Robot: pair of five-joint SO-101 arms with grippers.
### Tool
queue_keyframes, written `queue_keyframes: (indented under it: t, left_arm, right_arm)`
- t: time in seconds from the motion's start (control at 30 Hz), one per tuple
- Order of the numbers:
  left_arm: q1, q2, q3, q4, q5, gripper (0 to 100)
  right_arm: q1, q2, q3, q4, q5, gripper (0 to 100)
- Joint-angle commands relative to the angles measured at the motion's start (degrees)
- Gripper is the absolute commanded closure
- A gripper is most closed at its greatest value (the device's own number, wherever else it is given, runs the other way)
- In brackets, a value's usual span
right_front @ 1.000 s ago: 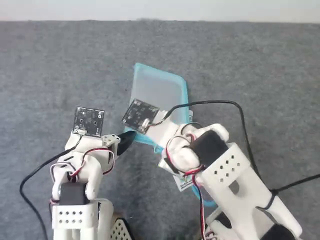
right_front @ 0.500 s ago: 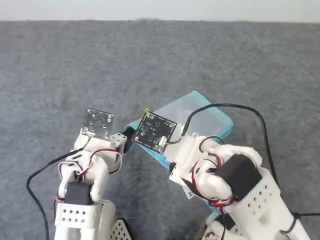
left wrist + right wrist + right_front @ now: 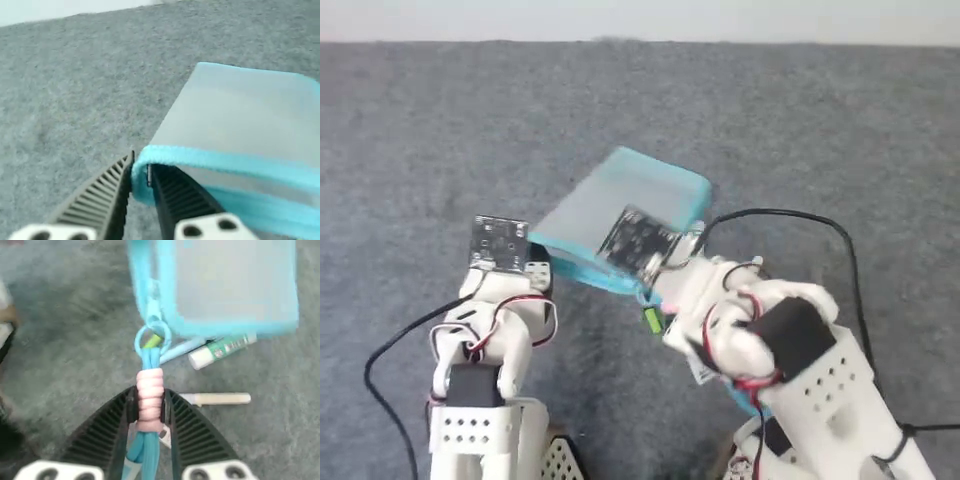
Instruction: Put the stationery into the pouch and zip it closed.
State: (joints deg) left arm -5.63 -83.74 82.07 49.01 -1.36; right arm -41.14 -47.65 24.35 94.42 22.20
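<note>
The pouch (image 3: 620, 205) is translucent with light blue trim and hangs lifted between the two arms. My left gripper (image 3: 141, 162) is shut on the blue edge at one corner of the pouch (image 3: 240, 110). My right gripper (image 3: 149, 392) is shut on the zipper pull cord (image 3: 149, 400), at its pink bead. The cord runs to a blue ring at the pouch's (image 3: 230, 285) zipper end. On the carpet under the pouch lie a green-and-white tube (image 3: 225, 350), a white stick (image 3: 215, 399) and a pale blue pen (image 3: 182, 347).
Grey carpet (image 3: 800, 120) covers the whole table, with open room to the far left and far right. A black cable (image 3: 790, 215) loops over the right arm. A small green piece (image 3: 651, 320) shows beside the right arm's wrist.
The pouch has swung from pointing away, over to the right, and now sits higher and toward the left. The right arm turned with it. The left arm's wrist shifted slightly.
</note>
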Motion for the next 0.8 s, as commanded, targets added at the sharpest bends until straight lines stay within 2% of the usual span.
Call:
queue_keyframes:
  t: [0.0, 0.17, 0.33, 0.43, 0.5, 0.6, 0.77]
  left_arm:
    - [-3.1, -0.4, -2.8, -0.2, 2.0, 99]
    - [-3.0, -0.4, -2.8, -0.2, 2.0, 99]
    - [-1.6, -0.4, -2.7, -0.2, 2.0, 99]
    - [-1.8, -0.4, -2.7, -0.2, 2.3, 99]
    - [-1.8, -0.4, -2.6, -0.2, 3.2, 99]
    - [-1.8, -0.4, -2.6, -0.3, 3.3, 99]
    - [-2.0, -0.4, -2.6, -0.3, 3.3, 99]
  right_arm:
    - [8.7, -0.7, 2.1, -3.2, 2.8, 99.0]
    - [7.4, -1.1, 3.9, -3.6, 3.3, 96.3]
    - [-4.5, -1.5, 3.0, -2.9, 2.3, 72.9]
    - [-7.2, -4.4, -0.4, -2.3, -1.2, 61.6]
    - [-4.3, -7.4, -2.3, -2.1, -2.3, 58.6]
    - [6.0, -9.0, -1.4, -2.9, -4.1, 59.5]
    - [21.2, -0.6, 8.4, -7.8, -4.3, 64.0]
